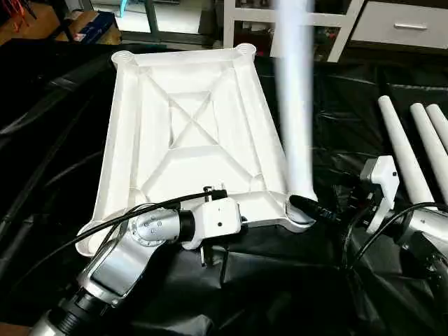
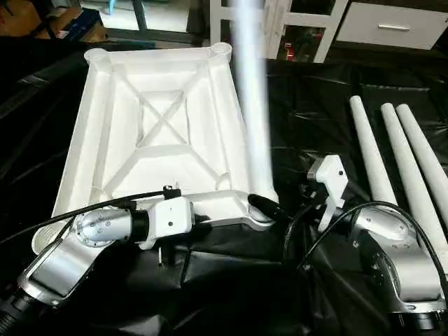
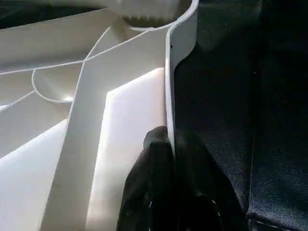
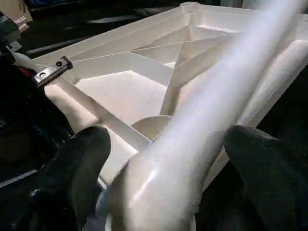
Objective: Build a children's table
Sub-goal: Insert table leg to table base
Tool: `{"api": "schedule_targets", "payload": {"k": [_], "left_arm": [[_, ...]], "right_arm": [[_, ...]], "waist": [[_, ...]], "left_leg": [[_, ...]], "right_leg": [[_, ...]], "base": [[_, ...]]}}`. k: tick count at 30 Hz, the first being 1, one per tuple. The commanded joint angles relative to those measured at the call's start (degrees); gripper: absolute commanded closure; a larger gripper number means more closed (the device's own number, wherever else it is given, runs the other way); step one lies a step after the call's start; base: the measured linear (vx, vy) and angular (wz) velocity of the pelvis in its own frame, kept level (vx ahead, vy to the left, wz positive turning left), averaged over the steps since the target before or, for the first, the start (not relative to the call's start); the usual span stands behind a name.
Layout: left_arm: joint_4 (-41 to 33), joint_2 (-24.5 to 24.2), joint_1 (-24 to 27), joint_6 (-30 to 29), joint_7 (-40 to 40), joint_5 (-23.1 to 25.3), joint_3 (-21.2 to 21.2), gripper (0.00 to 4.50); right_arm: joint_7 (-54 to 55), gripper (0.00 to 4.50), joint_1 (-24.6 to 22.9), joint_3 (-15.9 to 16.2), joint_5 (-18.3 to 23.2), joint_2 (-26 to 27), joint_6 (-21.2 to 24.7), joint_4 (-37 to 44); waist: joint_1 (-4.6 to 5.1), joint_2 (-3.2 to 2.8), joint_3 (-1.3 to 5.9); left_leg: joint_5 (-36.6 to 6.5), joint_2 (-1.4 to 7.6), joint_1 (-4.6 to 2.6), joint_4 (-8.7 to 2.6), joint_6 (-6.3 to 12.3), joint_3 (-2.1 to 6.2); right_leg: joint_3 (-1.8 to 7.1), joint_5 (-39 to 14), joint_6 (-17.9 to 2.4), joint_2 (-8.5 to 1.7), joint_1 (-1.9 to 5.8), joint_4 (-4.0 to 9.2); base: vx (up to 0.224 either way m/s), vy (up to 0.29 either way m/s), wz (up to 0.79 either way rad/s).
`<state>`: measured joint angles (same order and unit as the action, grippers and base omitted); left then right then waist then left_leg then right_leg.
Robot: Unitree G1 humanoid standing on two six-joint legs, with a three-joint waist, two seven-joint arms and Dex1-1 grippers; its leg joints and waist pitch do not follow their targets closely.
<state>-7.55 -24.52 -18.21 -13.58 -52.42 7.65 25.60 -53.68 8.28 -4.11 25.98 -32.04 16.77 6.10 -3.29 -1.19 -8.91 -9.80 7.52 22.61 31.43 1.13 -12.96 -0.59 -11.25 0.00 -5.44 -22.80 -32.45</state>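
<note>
Top (image 1: 189,133) lies underside-up on black sheet (image 1: 336,126), X ribs showing. One leg (image 1: 295,105) stands upright in near right corner socket (image 1: 299,208). Left gripper (image 3: 168,159) clenched on top's near rim. Right gripper (image 4: 168,168) spread wide, fingers (image 4: 77,168) either side of leg base. Three spare legs (image 2: 392,161) lie on sheet to the right.

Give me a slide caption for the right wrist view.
Open right end effector straddling a white leg seated in the tabletop corner socket.
</note>
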Motion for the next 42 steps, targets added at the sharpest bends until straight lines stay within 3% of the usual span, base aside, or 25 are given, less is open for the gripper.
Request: {"api": "schedule_targets", "payload": {"k": [1,3,4,9,17,20,21,22,25,26,32,33,35,36,37,38,39,42], "left_arm": [[2.2,0.7,1.9,0.5,-0.8,-0.3,3.0,4.50],[2.3,0.7,1.9,0.6,-0.7,-0.2,3.0,4.50],[2.3,0.8,2.0,0.6,-0.7,-0.2,3.0,4.50],[2.1,0.8,2.3,0.4,-0.4,-0.3,2.9,4.50],[2.5,0.7,2.1,0.7,-0.4,-0.1,2.8,4.50],[2.6,0.7,2.0,0.9,-0.3,-0.1,2.9,4.50],[2.6,0.8,2.0,0.9,-0.3,-0.1,2.9,4.50],[2.8,0.9,1.8,1.0,-0.3,0.0,3.0,4.50],[3.0,1.4,1.6,1.0,-0.1,0.2,3.4,4.50],[3.0,1.4,1.6,1.0,-0.1,0.3,3.4,4.50],[3.2,2.5,1.2,0.8,0.4,0.7,4.1,4.50],[3.3,2.9,1.1,0.7,0.6,0.7,4.3,4.50],[3.4,3.1,0.9,0.7,0.7,0.9,4.3,4.50],[3.5,3.5,0.8,0.5,1.4,1.4,4.3,4.50],[3.5,3.5,0.8,0.5,1.6,1.5,4.3,4.05],[3.6,4.1,0.7,0.0,1.9,1.3,4.0,4.05],[3.2,4.6,0.6,-1.1,1.7,0.5,3.6,4.05],[1.7,4.9,0.8,-2.2,1.0,-0.5,2.9,3.69]], "right_arm": [[-0.2,0.22,0.4,-1.1,1.2,0.0,0.2,0.5],[-0.2,0.22,0.8,-1.2,1.7,0.3,0.6,0.0],[-0.1,0.48,1.0,-1.3,1.8,0.5,0.8,-0.2],[0.4,0.86,1.1,-1.3,2.0,0.8,1.3,-0.8],[1.8,1.42,2.4,-1.7,1.9,0.9,1.3,-1.1],[4.7,1.57,5.5,-1.9,1.4,1.4,2.8,-0.8],[6.1,1.57,6.9,-1.7,1.1,1.7,3.9,-1.0],[9.4,1.57,10.3,-0.8,-0.8,2.0,6.3,-2.4],[14.1,1.43,17.9,1.1,-3.3,3.2,11.5,-7.1],[14.4,1.33,18.6,1.2,-3.4,3.3,12.1,-7.5],[14.5,0.88,32.7,5.3,-4.4,4.6,23.4,-19.9],[14.2,0.66,37.0,6.6,-6.1,5.6,23.5,-25.4],[14.1,0.60,39.8,7.2,-7.0,6.4,23.8,-28.8],[14.4,0.54,43.5,7.9,-8.2,7.3,24.6,-32.8],[14.5,0.50,44.0,8.0,-8.4,7.4,24.8,-33.5],[14.1,0.50,45.3,8.8,-9.1,7.3,24.9,-34.8],[13.4,0.50,47.1,9.6,-9.6,7.3,25.5,-36.7],[10.5,0.50,51.0,11.2,-9.1,7.1,28.6,-40.3]], "waist": [[0.39,1.09,2.80],[0.42,1.29,2.81],[0.38,1.23,2.82],[0.42,1.37,2.89],[0.51,1.24,3.08],[0.66,1.20,3.08],[0.68,1.16,3.10],[0.85,0.70,3.15],[1.12,0.69,3.33],[1.17,0.65,3.42],[0.90,0.52,3.91],[1.11,0.65,3.87],[1.02,0.65,3.85],[1.14,1.03,3.73],[1.10,0.81,3.77],[0.86,0.73,3.79],[1.00,1.30,3.78],[0.81,1.14,3.83]], "left_leg": [[-6.7,6.01,-2.27,-3.38,7.55,2.95],[-6.2,5.96,-2.23,-3.26,7.83,2.87],[-6.0,5.98,-2.21,-3.24,7.92,2.90],[-6.1,5.92,-2.13,-3.18,8.11,2.91],[-5.7,5.85,-2.04,-3.03,7.99,2.92],[-5.9,5.81,-2.05,-3.07,7.45,2.94],[-5.7,5.78,-2.15,-3.07,7.35,2.91],[-5.3,5.68,-2.25,-3.08,6.96,2.92],[-4.5,5.43,-2.26,-2.92,6.20,2.80],[-4.3,5.38,-2.36,-2.84,6.12,2.74],[-0.1,5.36,-2.45,-2.23,7.10,2.47],[0.3,5.28,-2.09,-2.18,7.16,2.60],[-1.0,5.41,-2.23,-2.15,6.63,2.42],[-1.3,5.43,-2.18,-2.24,6.44,2.36],[-1.3,5.46,-2.16,-2.23,6.35,2.43],[-1.1,5.51,-2.32,-2.19,6.28,2.32],[-0.6,5.52,-2.30,-2.11,6.48,2.31],[0.0,5.57,-2.09,-2.02,6.38,2.34]], "right_leg": [[1.84,-3.1,-13.9,-3.58,1.14,2.50],[1.86,-2.4,-14.0,-3.54,1.11,2.42],[1.86,-2.3,-14.0,-3.58,1.11,2.37],[1.82,-3.6,-13.8,-3.57,1.12,2.41],[1.83,-3.0,-14.1,-3.54,1.16,2.23],[1.79,-3.9,-14.1,-3.44,1.09,2.20],[1.78,-3.8,-14.2,-3.40,1.04,2.18],[1.71,-3.4,-14.4,-3.13,0.94,2.11],[1.73,-2.4,-15.2,-3.11,1.09,1.89],[1.73,-2.0,-15.4,-3.06,1.02,1.81],[1.68,4.9,-16.8,-2.84,1.27,0.98],[1.56,5.1,-17.5,-2.89,1.38,0.71],[1.63,3.4,-17.6,-3.03,1.22,0.82],[1.59,2.7,-17.4,-2.93,1.22,0.91],[1.61,2.4,-17.6,-3.07,1.28,0.84],[1.63,2.6,-17.3,-3.05,1.18,0.88],[1.64,3.1,-17.6,-3.00,1.20,0.58],[1.53,3.8,-17.9,-3.03,1.32,0.40]], "base": [[0.000,0.000,0.00],[0.000,0.000,0.00],[0.000,0.000,0.00],[0.000,0.000,0.00],[0.000,0.000,0.00],[0.000,0.000,0.00],[0.000,0.000,0.00],[0.000,0.000,0.00],[0.000,0.000,0.00],[0.000,0.000,0.00],[0.000,0.000,0.00],[0.000,0.000,0.00],[0.000,0.000,0.00],[0.000,0.000,0.00],[0.000,0.000,0.00],[0.000,0.000,0.00],[0.000,0.000,0.00],[0.000,0.000,0.00]]}}
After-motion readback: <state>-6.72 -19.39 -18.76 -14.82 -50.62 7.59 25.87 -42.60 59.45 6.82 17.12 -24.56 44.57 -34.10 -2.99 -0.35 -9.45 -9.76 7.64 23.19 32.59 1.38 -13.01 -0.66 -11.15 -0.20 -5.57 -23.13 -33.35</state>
